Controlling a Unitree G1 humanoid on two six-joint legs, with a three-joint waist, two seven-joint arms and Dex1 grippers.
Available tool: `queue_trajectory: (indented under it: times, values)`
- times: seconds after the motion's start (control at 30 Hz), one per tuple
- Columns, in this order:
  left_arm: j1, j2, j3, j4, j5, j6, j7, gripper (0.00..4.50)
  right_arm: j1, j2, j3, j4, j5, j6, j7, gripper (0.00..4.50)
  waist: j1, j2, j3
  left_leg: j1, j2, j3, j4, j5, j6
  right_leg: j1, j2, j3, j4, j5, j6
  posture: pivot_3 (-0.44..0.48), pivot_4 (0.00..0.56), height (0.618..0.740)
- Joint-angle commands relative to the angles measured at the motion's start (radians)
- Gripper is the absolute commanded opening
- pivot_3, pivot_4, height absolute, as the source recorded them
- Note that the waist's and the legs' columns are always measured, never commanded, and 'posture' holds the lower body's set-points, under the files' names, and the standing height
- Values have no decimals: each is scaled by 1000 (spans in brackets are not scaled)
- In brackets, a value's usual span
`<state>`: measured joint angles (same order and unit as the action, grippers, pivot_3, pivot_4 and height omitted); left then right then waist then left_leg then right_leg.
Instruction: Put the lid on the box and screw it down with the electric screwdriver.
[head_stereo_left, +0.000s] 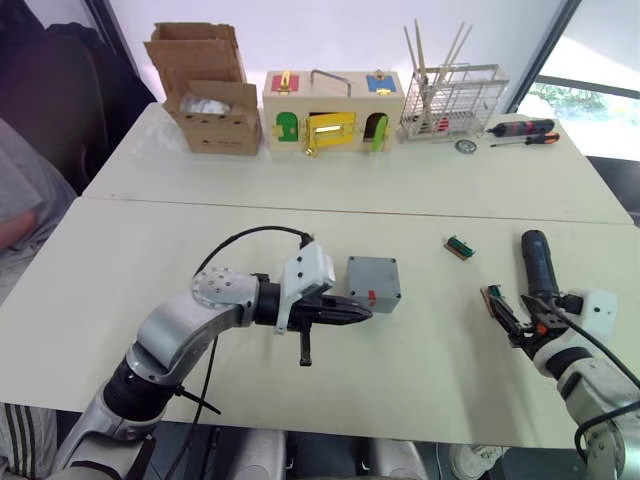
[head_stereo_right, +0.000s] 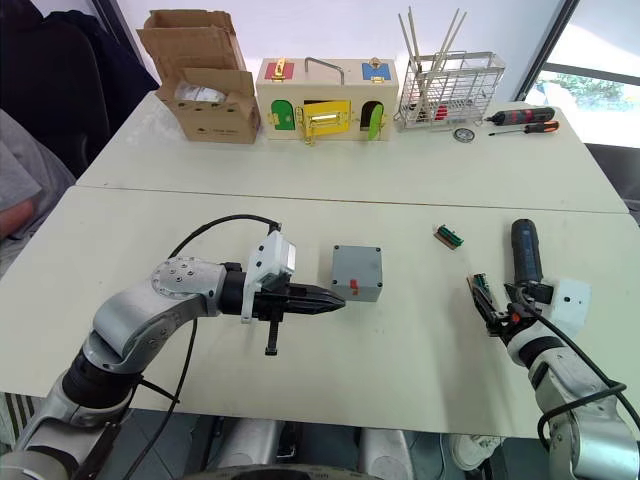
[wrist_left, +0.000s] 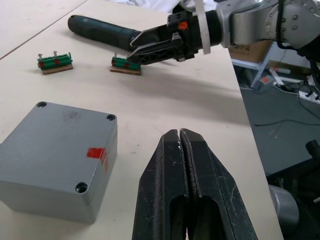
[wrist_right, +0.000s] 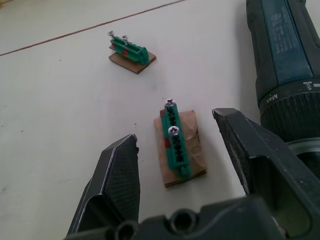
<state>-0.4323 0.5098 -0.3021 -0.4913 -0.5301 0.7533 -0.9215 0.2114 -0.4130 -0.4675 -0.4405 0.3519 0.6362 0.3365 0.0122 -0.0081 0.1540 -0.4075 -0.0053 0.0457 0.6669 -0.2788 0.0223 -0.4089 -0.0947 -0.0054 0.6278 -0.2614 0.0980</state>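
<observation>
I'm in a lab or test room: two white tables (head_stereo_left: 300, 190) with a wooden latch box (head_stereo_left: 333, 110), cardboard box (head_stereo_left: 205, 90), wire rack (head_stereo_left: 452, 100), hand screwdrivers (head_stereo_left: 522, 131).

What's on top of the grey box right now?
A grey lid already sits on the box, with dark screw holes at three visible corners. The inside is covered, and whether screws are seated can't be told.

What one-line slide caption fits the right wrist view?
Open right gripper poised over a green screw holder on the table, beside the electric screwdriver.
</observation>
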Motion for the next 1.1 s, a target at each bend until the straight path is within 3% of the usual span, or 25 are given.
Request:
queue_trajectory:
  times: [0.03, 0.23, 0.33, 0.47, 1.1]
  values:
    - [4, 6, 8, -22, 3, -18, 10, 0, -26, -15, 16, 15, -10, -32, 2, 2867, -1, 0, 0, 0, 0, 0, 0, 0, 0, 0, 0, 0, 0, 0, 0, 0, 150, 731]
    - [16, 14, 16, -37, -8, -8, 26, 0, -43, -10, 27, 35, -13, -40, -3, 2867, -1, 0, 0, 0, 0, 0, 0, 0, 0, 0, 3, 0, 0, 0, 0, 0, 150, 731]
    - [18, 15, 15, -41, -11, -6, 33, 0, -44, -6, 31, 40, -14, -46, -5, 1969, 0, 0, 0, 0, 0, 0, 0, 0, 0, 0, 3, 0, 0, 0, 0, 0, 150, 731]
    - [16, 11, 9, -39, -8, -7, 40, 0, -43, -2, 30, 42, -15, -55, -14, 32, 0, 0, 0, 0, 0, 0, 0, 0, 0, 0, 3, 0, 0, 0, 0, 0, 150, 731]
    - [-1, 11, 18, 3, 1, -19, 21, 0, -24, 31, -57, -116, 71, -51, -78, 32, 0, 0, 0, 0, 0, 0, 0, 0, 0, 0, 4, 0, 1, 0, 0, 0, 150, 731]
